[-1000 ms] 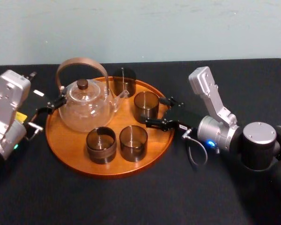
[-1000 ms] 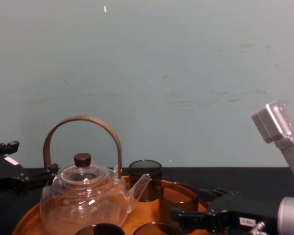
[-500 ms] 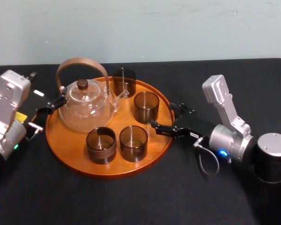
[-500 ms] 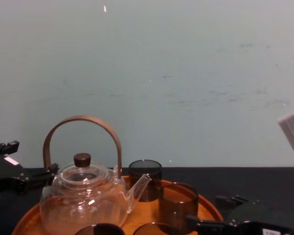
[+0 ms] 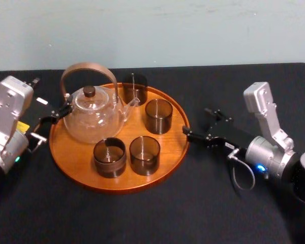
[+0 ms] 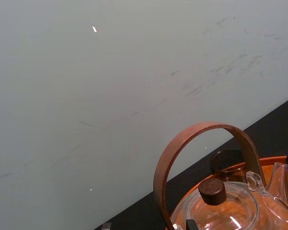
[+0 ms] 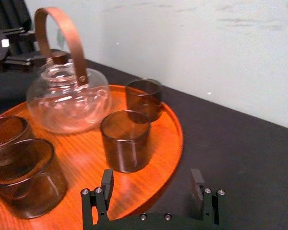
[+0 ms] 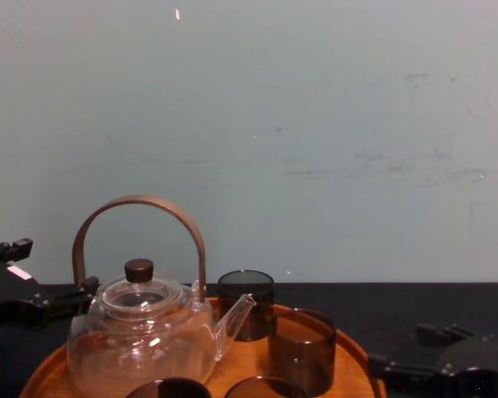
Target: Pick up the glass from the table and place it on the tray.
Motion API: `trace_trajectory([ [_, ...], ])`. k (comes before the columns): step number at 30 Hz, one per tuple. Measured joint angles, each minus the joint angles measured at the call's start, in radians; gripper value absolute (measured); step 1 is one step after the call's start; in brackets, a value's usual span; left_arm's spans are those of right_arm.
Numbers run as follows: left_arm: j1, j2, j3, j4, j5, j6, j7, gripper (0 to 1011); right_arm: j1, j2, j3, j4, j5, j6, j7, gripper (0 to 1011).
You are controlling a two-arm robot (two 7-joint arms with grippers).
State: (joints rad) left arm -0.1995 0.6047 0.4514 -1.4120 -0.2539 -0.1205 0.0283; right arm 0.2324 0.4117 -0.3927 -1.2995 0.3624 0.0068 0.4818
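Right claw (image 5: 196,122) back, splayed, off round wooden tray (image 5: 81,158); smoky cylindrical glass (image 5: 158,116) aboard.

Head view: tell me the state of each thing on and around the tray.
tray, flat on the table
teapot, upright on tray, lid on
four glasses, upright on tray, apparently empty
right gripper, open, empty, beside tray's right rim
left gripper, parked at tray's left rim

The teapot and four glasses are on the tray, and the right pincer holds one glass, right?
No: the right pincer is open and empty beside the tray, as the right wrist view shows. The teapot and four glasses are on the tray.
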Motion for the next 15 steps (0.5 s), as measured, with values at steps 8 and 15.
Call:
trace_trajectory([
  [8, 0.0, 0.0, 0.0, 0.0, 0.0, 0.0, 0.0, 1009, -0.032, 0.015, 0.05, -0.033, 0.016, -0.015, -0.034, 1003],
  [15, 0.0, 0.0, 0.0, 0.0, 0.0, 0.0, 0.0, 1010, -0.07, 0.023, 0.098, -0.079, 0.015, -0.035, -0.084, 1002],
])
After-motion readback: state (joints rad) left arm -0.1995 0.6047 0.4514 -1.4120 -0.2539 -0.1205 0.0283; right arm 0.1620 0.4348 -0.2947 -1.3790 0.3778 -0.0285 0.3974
